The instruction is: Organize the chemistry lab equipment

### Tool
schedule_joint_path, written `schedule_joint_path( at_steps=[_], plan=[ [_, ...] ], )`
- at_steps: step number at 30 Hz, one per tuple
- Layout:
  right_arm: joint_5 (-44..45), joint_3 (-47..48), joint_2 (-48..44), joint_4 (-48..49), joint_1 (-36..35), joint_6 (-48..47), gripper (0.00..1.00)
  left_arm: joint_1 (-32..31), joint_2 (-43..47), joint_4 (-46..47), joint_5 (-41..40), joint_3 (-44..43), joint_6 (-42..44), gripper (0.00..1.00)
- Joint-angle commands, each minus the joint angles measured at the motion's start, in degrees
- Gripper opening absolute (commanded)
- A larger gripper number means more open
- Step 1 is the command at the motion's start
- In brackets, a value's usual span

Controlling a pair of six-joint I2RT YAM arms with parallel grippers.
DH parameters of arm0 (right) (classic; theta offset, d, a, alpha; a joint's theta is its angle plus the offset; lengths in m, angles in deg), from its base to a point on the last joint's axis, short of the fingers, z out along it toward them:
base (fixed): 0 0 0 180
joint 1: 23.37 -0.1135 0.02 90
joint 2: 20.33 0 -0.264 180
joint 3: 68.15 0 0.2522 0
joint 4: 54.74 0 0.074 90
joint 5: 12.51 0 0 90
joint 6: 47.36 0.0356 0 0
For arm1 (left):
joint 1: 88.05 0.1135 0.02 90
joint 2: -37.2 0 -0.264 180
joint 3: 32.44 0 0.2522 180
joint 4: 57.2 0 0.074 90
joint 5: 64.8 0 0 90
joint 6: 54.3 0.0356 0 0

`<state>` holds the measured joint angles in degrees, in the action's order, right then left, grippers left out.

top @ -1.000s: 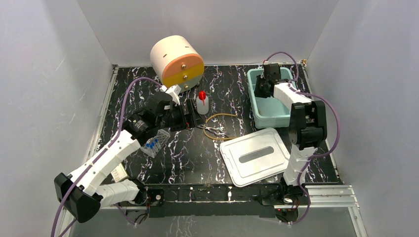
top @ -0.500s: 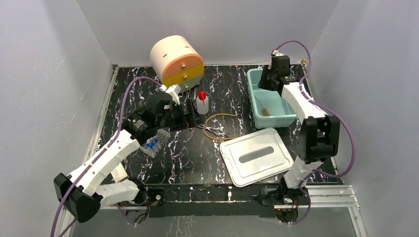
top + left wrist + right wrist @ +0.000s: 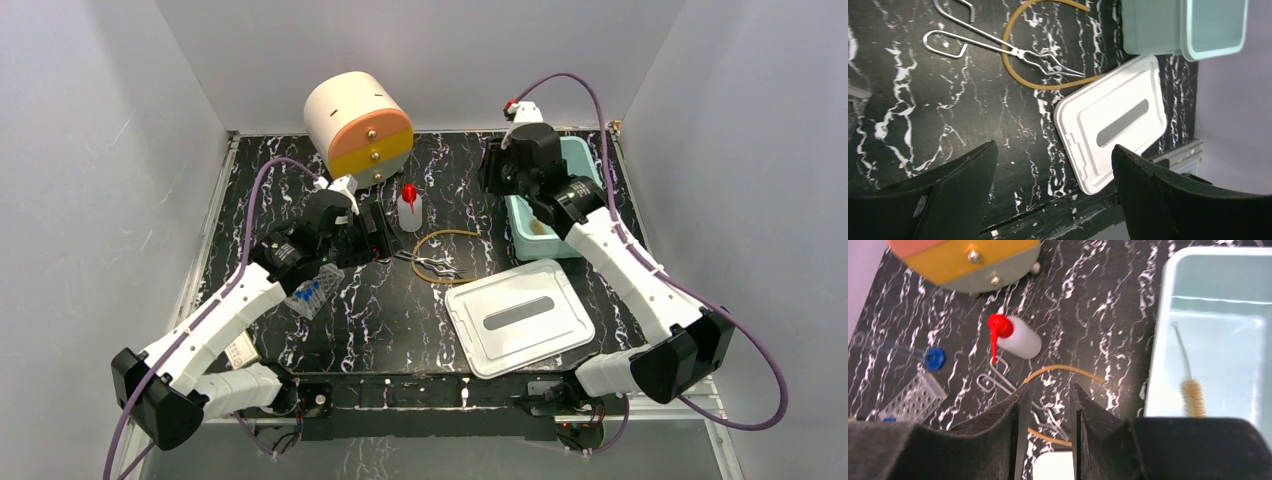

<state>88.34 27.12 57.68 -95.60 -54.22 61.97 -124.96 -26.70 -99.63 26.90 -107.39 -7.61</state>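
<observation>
Left gripper (image 3: pixel 1054 150) is seen wide open, nothing held, hovering over the desk (image 3: pixel 400 310). Right gripper (image 3: pixel 1050 390) is seen with fingers parted by a narrow gap, nothing between them, raised above the desk just beside the left wall of the teal bin (image 3: pixel 1168 340). Inside the bin one item is seen: the tube brush (image 3: pixel 1193 395), lying lengthwise on the floor with its bristles toward the near end. The bin's white lid (image 3: pixel 515 317) is off and laid flat on the desk in front of the bin. The clear tube rack (image 3: pixel 315 290) is tilted under the left arm, with blue-capped tubes seen in it. A measuring cylinder with a blue base is lying loose on the desk next to the rack. The squeeze bottle (image 3: pixel 1018 340) is found near the drawer unit (image 3: pixel 358 125), close to the left gripper. The forceps (image 3: pixel 1008 50) are laid across the tubing loop (image 3: pixel 1013 75), touching it, between the two grippers and ahead of the left one. The drawers of the drawer unit are seen shut.
</observation>
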Motion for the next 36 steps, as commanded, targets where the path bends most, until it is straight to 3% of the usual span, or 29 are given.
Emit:
schedule_joint_path(
  at_steps=[1, 7, 16, 21, 31, 36],
  plan=[
    [-2.78, -3.36, 1.26, -0.38, -4.47, -1.49, 0.44, 0.26, 1.02, -3.63, -9.50, -3.27, -0.86, 0.80],
    [-13.21, -13.36, 3.35, 8.40, -8.04, -5.71, 0.55, 0.26, 6.59, -3.10, -17.83, -9.46, 2.30, 0.80],
    [-11.41, -16.47, 12.79, 13.41, -11.26, -11.76, 0.69, 0.26, 5.07, -5.24, -16.18, -18.40, 5.95, 0.86],
    [-7.74, -14.42, 18.88, 12.00, -11.93, -13.51, 0.69, 0.26, 4.57, -5.46, -13.56, -18.42, 5.70, 0.87],
    [-13.18, -14.34, 23.56, 13.35, -12.04, -21.71, 0.67, 0.30, 5.79, -5.06, -13.20, -16.42, 4.83, 0.87],
    [-13.01, -13.55, 25.12, 11.87, -12.08, -24.16, 0.60, 0.26, 5.90, -4.87, -12.55, -15.64, 4.48, 0.87]
  ],
)
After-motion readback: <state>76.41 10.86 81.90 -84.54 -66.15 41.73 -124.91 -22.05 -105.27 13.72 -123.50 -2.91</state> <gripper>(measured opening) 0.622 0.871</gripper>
